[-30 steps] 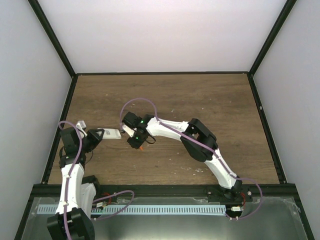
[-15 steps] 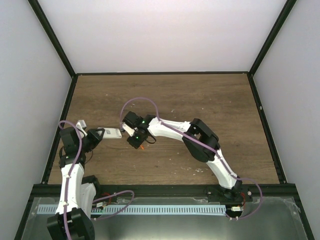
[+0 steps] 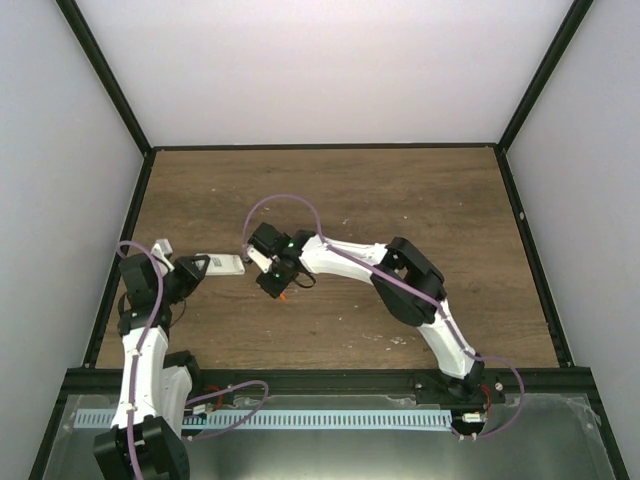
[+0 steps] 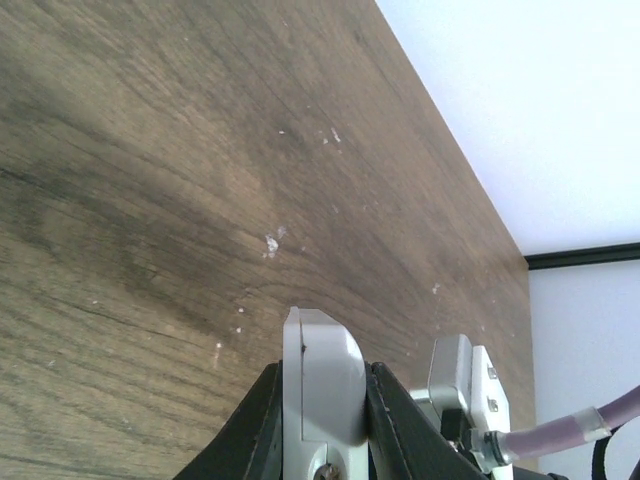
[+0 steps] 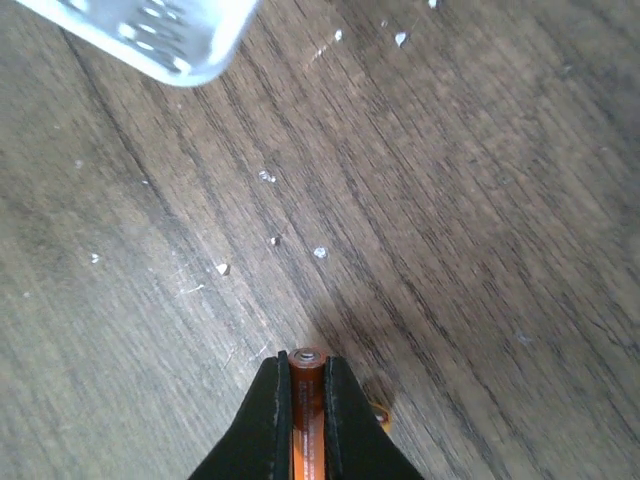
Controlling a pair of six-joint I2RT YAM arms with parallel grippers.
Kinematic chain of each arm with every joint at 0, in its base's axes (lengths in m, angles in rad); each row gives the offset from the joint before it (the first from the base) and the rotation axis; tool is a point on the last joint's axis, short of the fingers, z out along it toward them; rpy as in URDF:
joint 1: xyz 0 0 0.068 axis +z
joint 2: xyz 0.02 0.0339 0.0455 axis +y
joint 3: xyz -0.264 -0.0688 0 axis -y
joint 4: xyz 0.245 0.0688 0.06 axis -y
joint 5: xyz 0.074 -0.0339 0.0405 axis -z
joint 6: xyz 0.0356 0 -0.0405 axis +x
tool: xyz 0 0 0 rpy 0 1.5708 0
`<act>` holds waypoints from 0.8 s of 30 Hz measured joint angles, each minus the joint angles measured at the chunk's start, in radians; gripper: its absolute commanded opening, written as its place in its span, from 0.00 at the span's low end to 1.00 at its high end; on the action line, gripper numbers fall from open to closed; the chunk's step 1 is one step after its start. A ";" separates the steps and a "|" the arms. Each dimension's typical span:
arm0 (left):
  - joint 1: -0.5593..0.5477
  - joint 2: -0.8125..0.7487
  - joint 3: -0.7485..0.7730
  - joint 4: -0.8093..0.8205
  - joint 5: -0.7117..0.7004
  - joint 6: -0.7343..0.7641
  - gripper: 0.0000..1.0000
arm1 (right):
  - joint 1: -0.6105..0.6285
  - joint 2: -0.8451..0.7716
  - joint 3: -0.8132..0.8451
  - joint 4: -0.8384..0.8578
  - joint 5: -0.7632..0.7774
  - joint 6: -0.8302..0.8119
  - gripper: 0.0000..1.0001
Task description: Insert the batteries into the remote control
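Looks down first from above on a brown wooden bench (image 3: pixel 420 200) walled in white. Finds the left tool (image 3: pixel 205 266) at the left side, clamped on one end of the white remote (image 3: pixel 224 264), with the rest of the remote sticking out to the right. Finds the right tool (image 3: pixel 281 291) just right of the remote's free end and a little nearer the bases, pointing down at the bench, with a speck of orange, the battery (image 3: pixel 285 296), at its tip. Cannot tell from here whether the remote rests on the bench or hangs above it. Turns next to the left wrist view. Shows the remote (image 4: pixel 320 370) upright in the middle of the lower edge, its rounded white end pointing away, pinched between two black fingers (image 4: pixel 255 425) that press on its long sides. Shows wood grain with a few pale specks (image 4: pixel 270 243) beyond, and at the lower right a grey-white part of the right arm with a purple cable (image 4: pixel 590 428). Turns last to the right wrist view. Shows two black fingers (image 5: pixel 270 420) drawn together on the orange battery (image 5: pixel 306 400), which lies lengthwise between them with its metal end cap facing outward, low over the bench. Picks out a small orange bit (image 5: pixel 378 410) just beside the right-hand finger, too little of it in sight to name. Catches a blurred white corner of the remote (image 5: pixel 170 35) at the top left, well apart from the battery, with more pale specks (image 5: pixel 320 252) on the wood between.
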 measured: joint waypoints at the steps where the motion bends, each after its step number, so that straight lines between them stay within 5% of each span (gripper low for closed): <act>1: 0.000 0.000 0.000 0.006 0.005 -0.006 0.00 | 0.000 -0.008 -0.005 0.002 0.002 0.003 0.01; 14: 0.000 0.029 -0.066 0.339 0.143 -0.245 0.00 | -0.181 -0.417 -0.285 0.222 -0.102 0.158 0.01; 24: -0.035 0.066 -0.095 0.711 0.197 -0.484 0.00 | -0.180 -0.447 -0.277 0.422 -0.248 0.231 0.01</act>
